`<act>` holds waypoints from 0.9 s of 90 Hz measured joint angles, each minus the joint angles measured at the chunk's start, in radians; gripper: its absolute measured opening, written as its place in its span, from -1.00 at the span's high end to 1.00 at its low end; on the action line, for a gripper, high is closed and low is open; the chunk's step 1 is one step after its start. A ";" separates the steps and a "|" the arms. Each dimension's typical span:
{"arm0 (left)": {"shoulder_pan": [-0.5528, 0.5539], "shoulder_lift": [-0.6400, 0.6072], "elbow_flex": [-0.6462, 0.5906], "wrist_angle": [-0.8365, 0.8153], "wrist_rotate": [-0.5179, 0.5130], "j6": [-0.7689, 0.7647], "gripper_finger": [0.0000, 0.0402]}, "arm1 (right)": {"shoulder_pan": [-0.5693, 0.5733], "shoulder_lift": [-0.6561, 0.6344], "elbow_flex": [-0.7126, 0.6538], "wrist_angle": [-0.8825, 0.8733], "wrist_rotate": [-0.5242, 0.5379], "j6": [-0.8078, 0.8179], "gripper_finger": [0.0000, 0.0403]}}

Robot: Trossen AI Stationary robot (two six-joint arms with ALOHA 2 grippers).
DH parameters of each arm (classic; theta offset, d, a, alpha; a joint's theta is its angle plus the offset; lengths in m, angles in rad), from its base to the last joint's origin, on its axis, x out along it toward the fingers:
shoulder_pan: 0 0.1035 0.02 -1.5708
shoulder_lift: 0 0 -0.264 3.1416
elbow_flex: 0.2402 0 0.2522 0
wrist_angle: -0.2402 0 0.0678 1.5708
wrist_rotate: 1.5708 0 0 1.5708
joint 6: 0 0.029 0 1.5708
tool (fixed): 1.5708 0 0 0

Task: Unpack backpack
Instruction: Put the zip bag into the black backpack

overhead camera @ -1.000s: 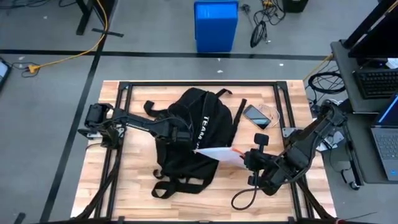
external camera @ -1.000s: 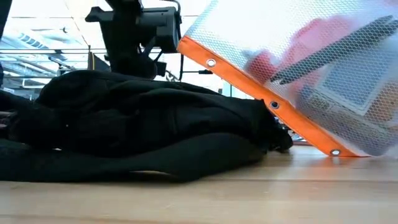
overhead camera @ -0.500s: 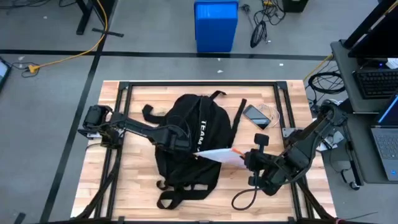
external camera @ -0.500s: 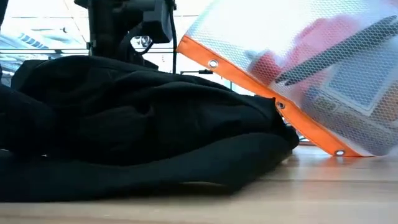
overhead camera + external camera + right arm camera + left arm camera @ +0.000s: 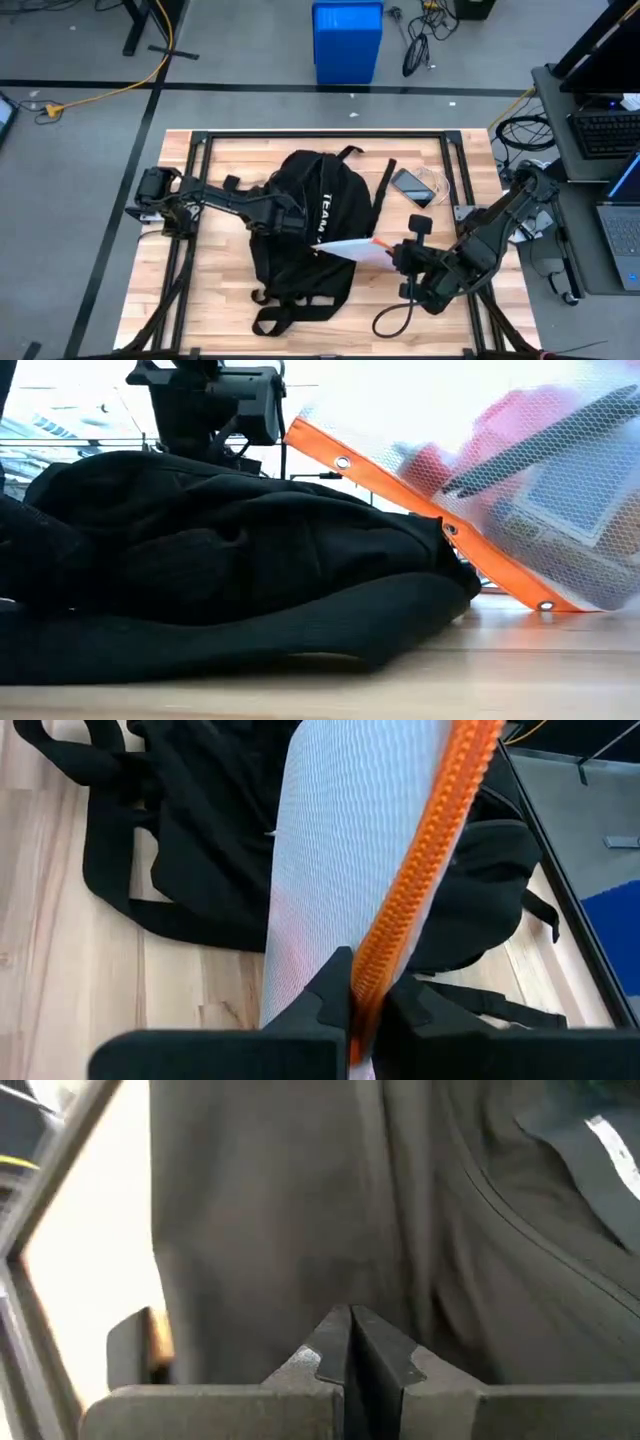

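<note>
The black backpack (image 5: 310, 235) with white lettering lies flat mid-table, its straps (image 5: 285, 312) trailing toward the near edge. My left gripper (image 5: 285, 222) is over its left side, shut on its fabric (image 5: 300, 1230). My right gripper (image 5: 400, 255), at the backpack's right, is shut on a white mesh pouch (image 5: 350, 247) with an orange zipper edge (image 5: 420, 510). Red and dark things show through the mesh (image 5: 520, 450). The pouch's left tip reaches over the backpack. My left gripper has the backpack's black fabric (image 5: 350, 1295) at its shut fingertips, coming from the table's left and slanting down. The pinched spot is hidden by the fingers themselves. The rest of the backpack lies on the table. My right gripper pinches the pouch's orange zipper edge (image 5: 372, 982) between its two fingers, coming level from the table's right, the fingers lying across the edge. The pouch is tilted, its high end over the backpack and its low corner (image 5: 545, 603) close above the table.
A dark phone with a thin cable (image 5: 412, 187) lies at the far right of the table. A black cable loop (image 5: 395, 318) hangs near the right arm. Black frame rails (image 5: 320, 135) run around the tabletop.
My left gripper has drawn the backpack a little toward the near edge and turned it straighter; the fabric now bunches higher and nearer in the low view. The pouch and my right gripper have stayed in place.
</note>
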 joint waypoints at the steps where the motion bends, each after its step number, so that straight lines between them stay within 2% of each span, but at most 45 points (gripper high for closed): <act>1: 0.000 0.000 0.000 -0.002 -0.005 0.000 1.00 | 0.000 0.000 0.000 0.000 0.000 0.000 1.00; 21: -0.025 0.000 0.040 -0.005 0.047 0.000 1.00 | 0.000 0.000 0.000 0.000 0.000 0.000 1.00; 47: -0.025 0.000 0.085 0.127 -0.009 0.005 0.97 | 0.000 0.000 0.000 0.000 0.001 -0.005 1.00; 66: 0.017 0.001 0.072 0.175 -0.027 0.077 0.57 | -0.020 0.000 0.000 0.000 0.002 -0.034 1.00; 81: 0.062 0.001 0.072 0.262 -0.104 0.086 0.19 | -0.034 0.000 0.000 -0.004 0.002 -0.040 1.00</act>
